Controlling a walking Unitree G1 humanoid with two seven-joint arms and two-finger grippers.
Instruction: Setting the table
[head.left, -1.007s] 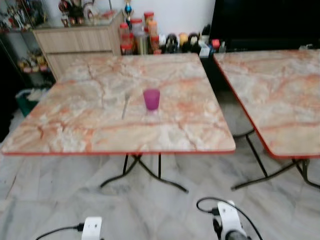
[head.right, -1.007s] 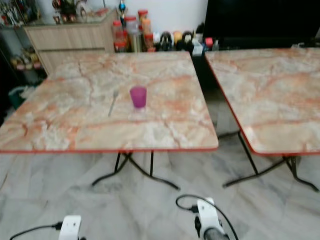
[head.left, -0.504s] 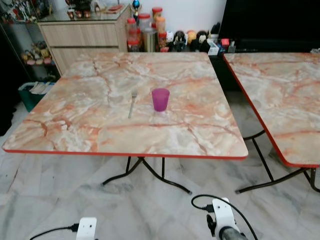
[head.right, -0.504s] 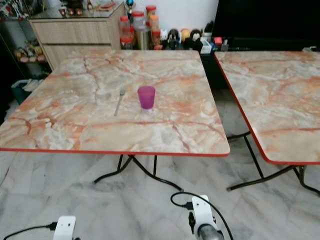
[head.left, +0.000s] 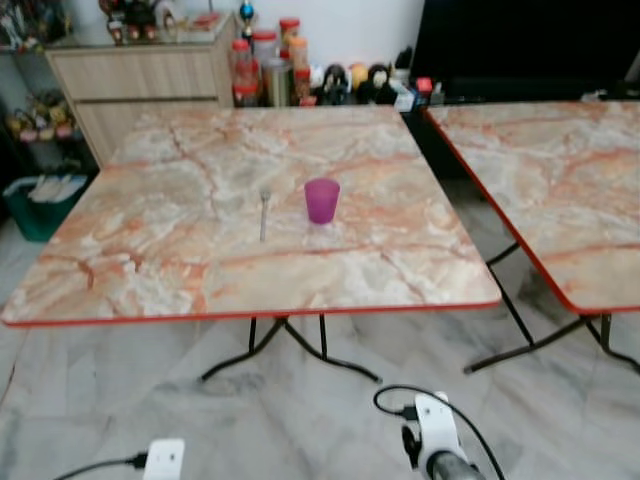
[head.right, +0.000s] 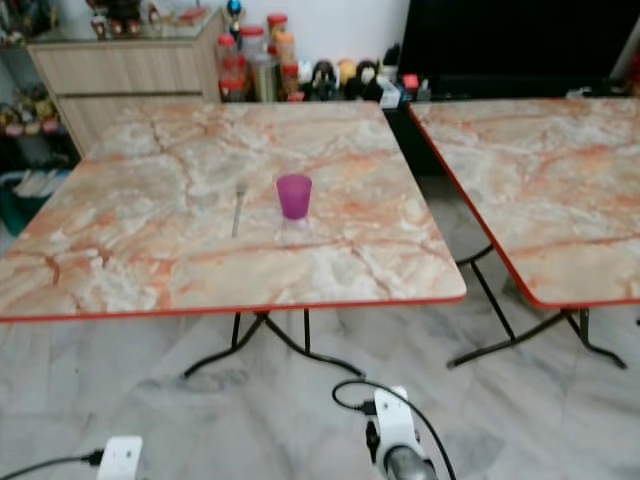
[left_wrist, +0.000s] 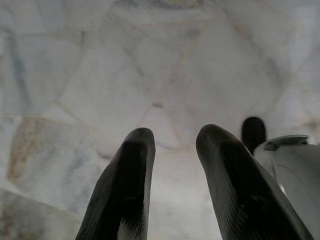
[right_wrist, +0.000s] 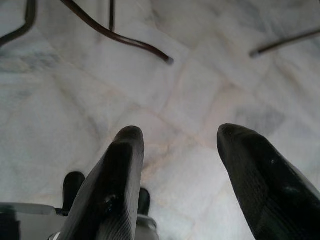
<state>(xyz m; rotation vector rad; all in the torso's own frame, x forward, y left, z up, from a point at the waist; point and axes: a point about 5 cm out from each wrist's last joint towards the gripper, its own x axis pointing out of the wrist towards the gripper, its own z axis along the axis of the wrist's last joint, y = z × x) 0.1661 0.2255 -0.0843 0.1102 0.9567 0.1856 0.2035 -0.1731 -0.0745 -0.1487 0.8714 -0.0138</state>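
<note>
A purple cup (head.left: 321, 200) stands upright near the middle of a marble-patterned table with a red edge (head.left: 150, 290). A metal fork (head.left: 264, 213) lies on the tabletop just left of the cup. Both arms hang low in front of the table, over the floor; their wrists (head.left: 432, 455) show at the bottom of the eye views. My left gripper (left_wrist: 172, 140) is open with nothing between its fingers, pointing down at the floor tiles. My right gripper (right_wrist: 180, 140) is open and empty too, above the floor near the table's black legs (right_wrist: 120, 40).
A second marble table (head.left: 560, 190) stands to the right, with a narrow gap between the two. Behind are a wooden sideboard (head.left: 140, 80), jars and bottles (head.left: 265, 75), and a dark screen (head.left: 520, 45). A green basket (head.left: 40, 195) sits at the left.
The camera has shifted and drifted, so the whole scene slides slightly in the picture. The cup and fork stay in place on the table; both arms still hang low.
</note>
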